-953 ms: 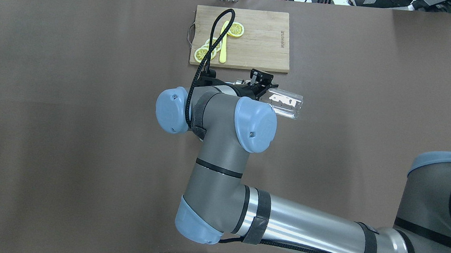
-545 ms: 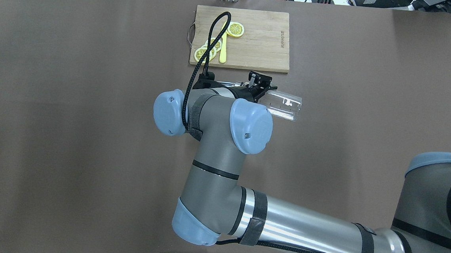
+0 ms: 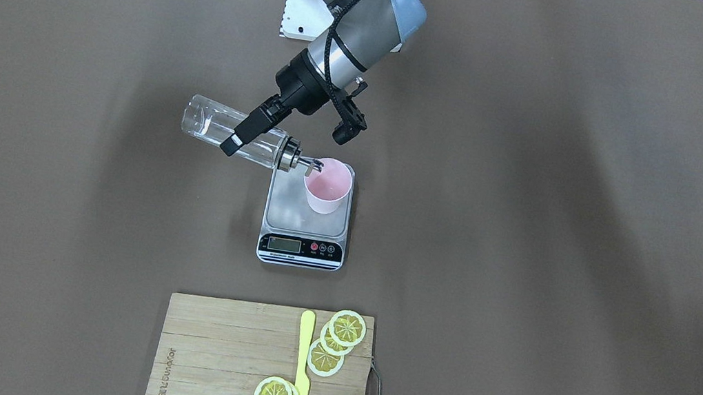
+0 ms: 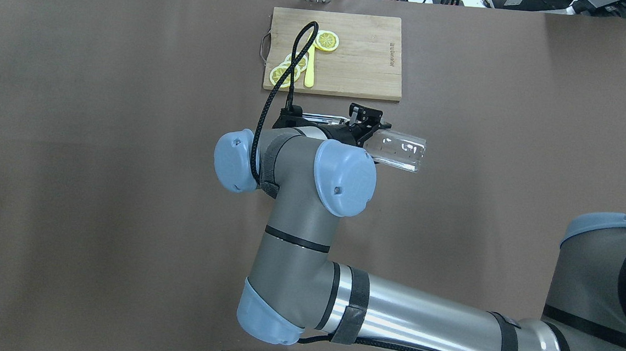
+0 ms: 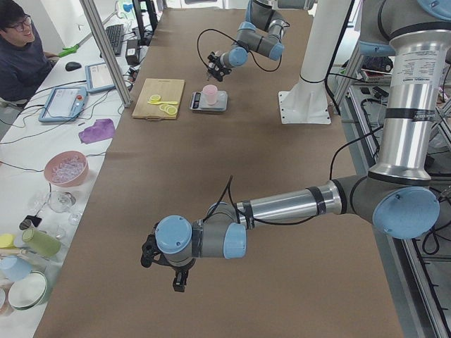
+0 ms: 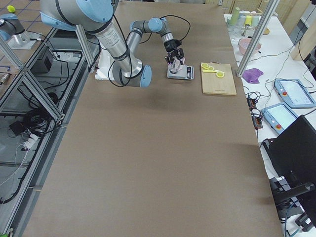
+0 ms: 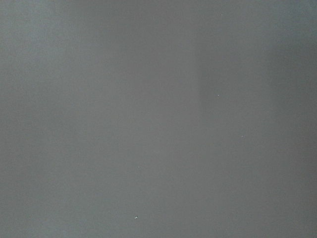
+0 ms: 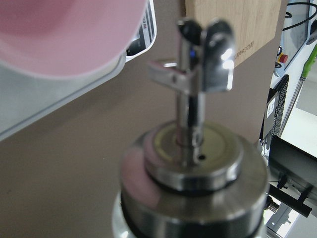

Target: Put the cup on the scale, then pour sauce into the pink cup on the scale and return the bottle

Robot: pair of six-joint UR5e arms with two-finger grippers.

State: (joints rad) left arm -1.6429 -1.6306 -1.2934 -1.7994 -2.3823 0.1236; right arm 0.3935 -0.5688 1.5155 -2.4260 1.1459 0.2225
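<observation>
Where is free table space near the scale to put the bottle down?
Bare brown table lies on both sides of the scale and between it and the cutting board. Crowded at the scale: the cup, bottle and right gripper.

Robot lab; aluminium framing, operator, teach pendants

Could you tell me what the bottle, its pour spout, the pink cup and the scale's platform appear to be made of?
The bottle looks like clear glass: the table shows through, with sharp highlights. Its pour spout is shiny chromed metal, mirror-bright. The cup seems matte pink plastic, probably. The scale has a brushed-steel-looking platform, dull silver.
</observation>
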